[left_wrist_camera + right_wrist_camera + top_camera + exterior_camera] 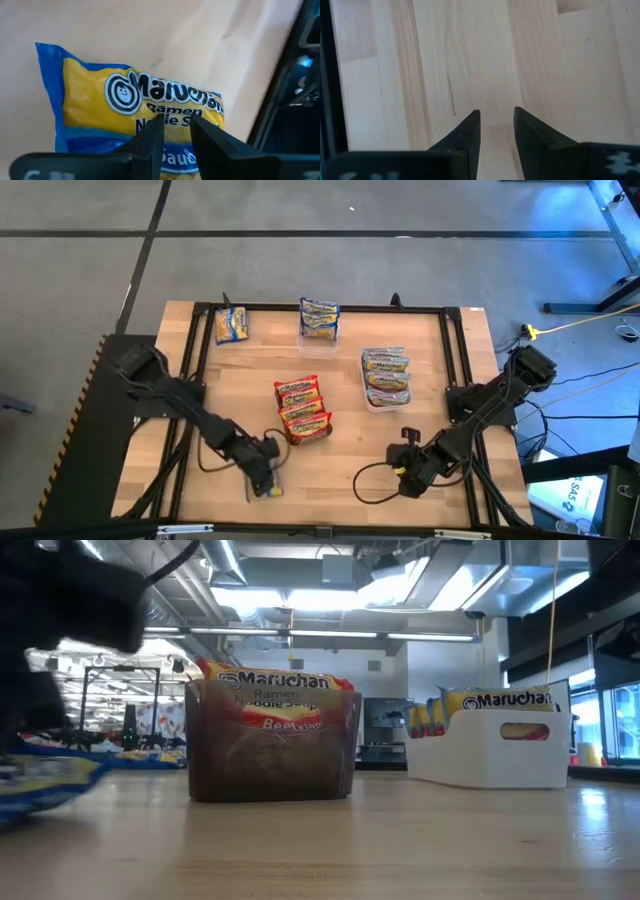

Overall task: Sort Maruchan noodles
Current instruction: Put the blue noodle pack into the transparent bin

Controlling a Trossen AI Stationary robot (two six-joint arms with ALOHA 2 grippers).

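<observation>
- Left gripper [175,132] has its fingers narrowly parted over a blue Maruchan packet [135,107] directly beneath, grasping nothing yet
- Beyond it, red packets [302,408] and pinkish packets [386,375] sit grouped
- Right gripper [496,127] idles, slightly open and empty
- Blue sorting remains

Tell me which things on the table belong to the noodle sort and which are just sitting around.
Job:
- blue packet under the left gripper
- red packets in their container
- pinkish packets in the white bin
- blue packets at the far edge, one loose

Idle:
- right gripper, over bare table
</observation>
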